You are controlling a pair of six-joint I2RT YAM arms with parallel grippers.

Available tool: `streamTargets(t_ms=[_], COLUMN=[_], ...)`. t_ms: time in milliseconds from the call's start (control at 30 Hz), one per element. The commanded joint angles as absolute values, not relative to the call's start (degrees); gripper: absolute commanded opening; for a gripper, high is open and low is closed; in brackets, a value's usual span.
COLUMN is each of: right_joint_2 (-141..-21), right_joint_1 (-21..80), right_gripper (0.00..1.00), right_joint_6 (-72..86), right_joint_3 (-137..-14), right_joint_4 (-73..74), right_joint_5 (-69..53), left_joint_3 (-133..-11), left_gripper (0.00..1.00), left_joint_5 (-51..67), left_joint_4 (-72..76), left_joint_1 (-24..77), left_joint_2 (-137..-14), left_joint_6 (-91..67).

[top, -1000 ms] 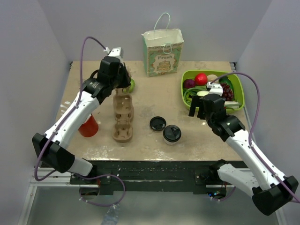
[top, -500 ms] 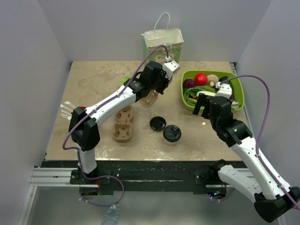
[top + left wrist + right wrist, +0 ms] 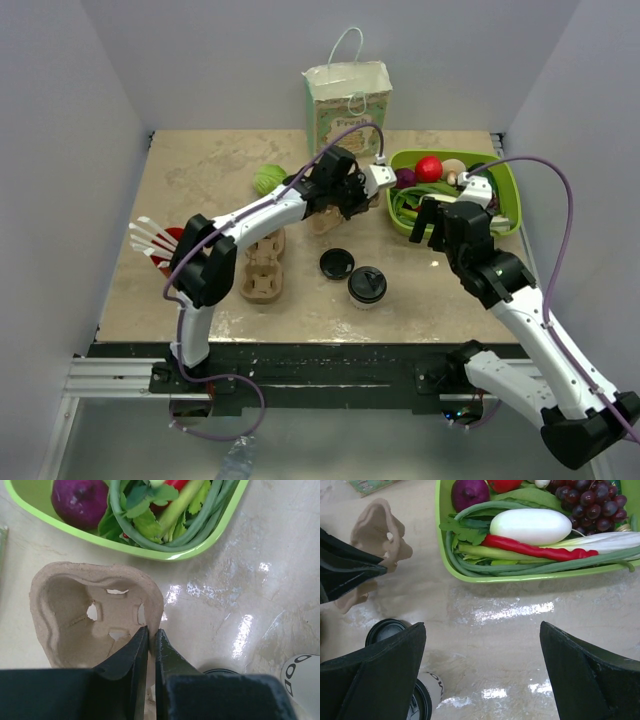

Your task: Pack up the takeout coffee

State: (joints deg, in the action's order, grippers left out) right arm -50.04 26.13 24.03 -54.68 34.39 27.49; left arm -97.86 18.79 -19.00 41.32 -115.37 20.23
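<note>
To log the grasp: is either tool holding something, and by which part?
The left tool pinches the pulp cup carrier by the rim of one pocket. The right tool is open, holding nothing.

Paper bag (image 3: 346, 98), far centre of table: printed panel on front, top word looks like "Fresh", v. small and partly hidden; rest of the panel not legible.

Takeout coffee cup (image 3: 303, 679), near centre, slightly right: black print on the white side wall. Left wrist view shows 3 rounded chars at the frame edge, poss. "OOD", cut off. In the right wrist view the same cup (image 3: 432, 686) shows a few black strokes below the lid, can't be read.
</note>
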Motion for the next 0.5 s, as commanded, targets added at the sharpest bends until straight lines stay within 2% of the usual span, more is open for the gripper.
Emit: streamTargets(t_ms=[0,267,467], right_joint_2=[-50.4,-50.0,-49.2], right_joint_1=[25.8,25.8,25.8], right_gripper=[0.98,0.98,0.98], right_joint_6=[25.3,25.8,25.7], right_joint_3=[-57.4,-57.0,-57.5], right_joint_4=[34.7,36.1,36.2], right_joint_5=[28.3,29.1,28.8], left_joint_3=[-98.3,-96.5,-94.3], left_gripper=[0.00,0.02,0.34], left_joint_5=[20.2,23.2,23.0], left_joint_4=[-15.0,-14.7,-13.0], left_joint_1=[41.2,41.9,42.0], left_joint_2=[-117.6,-118.7,-116.4], left_joint_6=[21.3,20.3,18.2])
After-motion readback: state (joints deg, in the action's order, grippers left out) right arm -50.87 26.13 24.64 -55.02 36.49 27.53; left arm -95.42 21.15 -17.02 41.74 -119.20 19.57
